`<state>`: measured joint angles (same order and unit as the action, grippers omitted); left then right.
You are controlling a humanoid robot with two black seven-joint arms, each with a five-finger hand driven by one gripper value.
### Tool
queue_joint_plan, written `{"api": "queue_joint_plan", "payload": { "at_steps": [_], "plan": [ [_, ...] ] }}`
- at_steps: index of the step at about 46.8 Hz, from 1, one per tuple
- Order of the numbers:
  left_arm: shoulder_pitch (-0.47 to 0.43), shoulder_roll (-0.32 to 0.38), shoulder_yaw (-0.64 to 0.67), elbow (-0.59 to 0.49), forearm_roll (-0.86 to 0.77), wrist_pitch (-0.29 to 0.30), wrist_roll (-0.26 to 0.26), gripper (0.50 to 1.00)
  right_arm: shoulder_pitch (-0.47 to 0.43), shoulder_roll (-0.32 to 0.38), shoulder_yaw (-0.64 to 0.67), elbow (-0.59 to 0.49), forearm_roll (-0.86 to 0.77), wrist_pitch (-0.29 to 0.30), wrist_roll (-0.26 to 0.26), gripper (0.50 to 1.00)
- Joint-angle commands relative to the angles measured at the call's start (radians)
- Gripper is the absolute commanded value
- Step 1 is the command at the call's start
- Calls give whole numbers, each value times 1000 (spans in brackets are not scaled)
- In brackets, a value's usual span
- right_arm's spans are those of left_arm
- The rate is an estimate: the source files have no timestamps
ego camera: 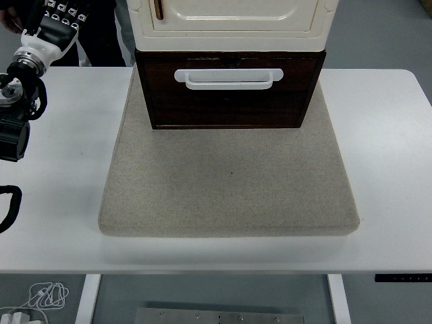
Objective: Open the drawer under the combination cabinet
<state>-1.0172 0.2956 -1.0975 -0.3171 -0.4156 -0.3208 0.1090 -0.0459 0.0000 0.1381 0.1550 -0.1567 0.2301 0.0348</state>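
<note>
— Left robot hand [54,27]?
— Mine, up left of the drawer [228,91]; finger state I cannot tell.
— Drawer?
— Closed under the cabinet [233,20], on the mat [228,182].

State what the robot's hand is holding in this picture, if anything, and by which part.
Nothing is held. The left hand is raised at the table's far left corner, well clear of the drawer's white handle, with no object seen in it. No right hand is in view.

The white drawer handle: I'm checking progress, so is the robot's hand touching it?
No, the white drawer handle is bare, while the left hand is up at the far left corner.
</note>
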Motion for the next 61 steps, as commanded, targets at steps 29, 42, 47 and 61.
{"api": "queue_joint_plan", "payload": {
  "at_steps": [29, 42, 47, 61],
  "plan": [
    [-4, 100, 19, 13, 198, -190, 3, 1000, 0, 0, 0, 0, -1, 0, 1, 926],
    [-21, 299, 19, -105, 389, -290, 3, 1000, 0, 0, -3, -2, 2, -2, 1, 926],
    [-49, 385, 19, -160, 419, -290, 3, 1000, 3, 0, -8, -5, 2, -14, 1, 926],
    [-187, 571, 21, -327, 428, -290, 12, 1000, 5, 0, -6, -14, 2, -26, 2, 926]
  ]
}}
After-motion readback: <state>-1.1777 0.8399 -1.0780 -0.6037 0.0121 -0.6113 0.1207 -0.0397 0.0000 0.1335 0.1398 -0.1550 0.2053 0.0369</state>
